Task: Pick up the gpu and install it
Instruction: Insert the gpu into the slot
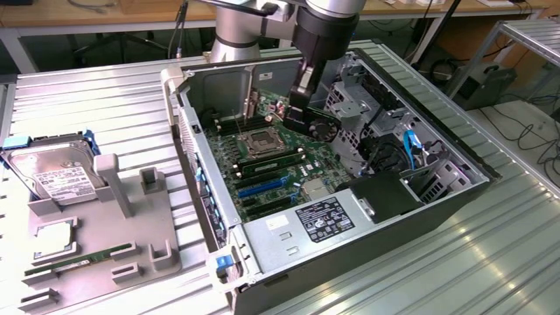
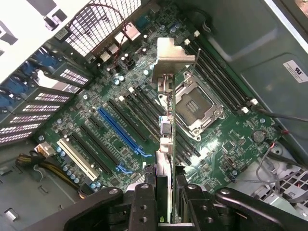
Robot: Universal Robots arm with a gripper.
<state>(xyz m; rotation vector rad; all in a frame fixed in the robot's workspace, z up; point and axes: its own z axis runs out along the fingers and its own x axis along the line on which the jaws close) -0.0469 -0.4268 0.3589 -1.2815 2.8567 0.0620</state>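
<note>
While the claw [image 2: 167, 195] hangs inside the open computer case [image 1: 376, 256], we note its two black fingers [image 2: 144, 204] drawn partway together and pinching the gpu [image 2: 166, 139] by its near edge. The card is held edge-on and runs straight away from the claw. Its silver bracket [image 2: 174, 54] is at the end farthest from the grip.

In the exterior view, the claw [image 1: 300, 92] has the gpu [image 1: 298, 118] hanging directly below it. We cannot tell whether the card's lower edge touches anything.

Beneath the claw:
- The green motherboard [image 2: 96, 110] lies under it.
- The CPU socket [image 2: 197, 108] sits just beside the held card on one side.
- Black slots sit on the other side of the card, then a long blue slot [image 2: 118, 130], and farther out a white slot [image 2: 77, 156].

Beyond the bracket is the mesh vent [image 2: 103, 21] in the case wall.

Farther from the claw, at the opposite end of the case, is the power supply [image 1: 324, 220], label up.

Well apart from the claw, outside the case:
- A grey holder [image 1: 105, 230] stands on the ribbed table [image 1: 490, 262].
- A hard drive [image 1: 57, 177] leans at the holder's far corner.
- A memory stick [image 1: 79, 260] lies in the holder's near part.
</note>
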